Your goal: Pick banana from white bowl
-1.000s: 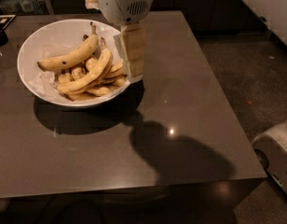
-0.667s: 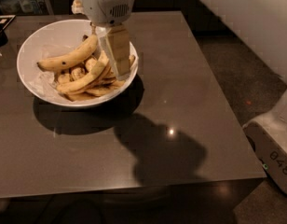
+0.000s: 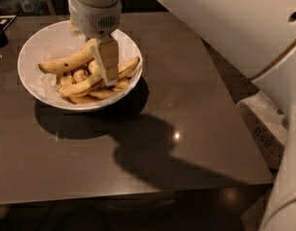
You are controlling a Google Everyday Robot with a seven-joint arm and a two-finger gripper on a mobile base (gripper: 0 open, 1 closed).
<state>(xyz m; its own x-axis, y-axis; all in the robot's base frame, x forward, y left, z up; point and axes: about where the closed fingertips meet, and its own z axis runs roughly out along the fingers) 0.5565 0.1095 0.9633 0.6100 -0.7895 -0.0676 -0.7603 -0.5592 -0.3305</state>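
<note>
The white bowl (image 3: 37, 47) stands at the back left of the dark table and holds several bananas. The long, smooth yellow banana (image 3: 80, 86) lies across the middle of the bowl, from lower left up towards the back. A speckled banana (image 3: 66, 62) with a dark stem lies behind it, and shorter brown-spotted ones (image 3: 97, 94) lie in front. My gripper (image 3: 107, 77) hangs down from the white wrist (image 3: 95, 11) over the bowl's middle, its tip at the smooth banana, which it partly hides.
The dark brown table (image 3: 186, 81) extends to the right and front of the bowl, with its front edge near the bottom. My white arm (image 3: 234, 28) crosses the upper right. A pale part of my body shows at the table's right edge. A dark object (image 3: 0, 32) sits at the far left.
The gripper has moved left from the bowl's right rim to over its middle and come down onto the bananas. The bananas have not visibly shifted.
</note>
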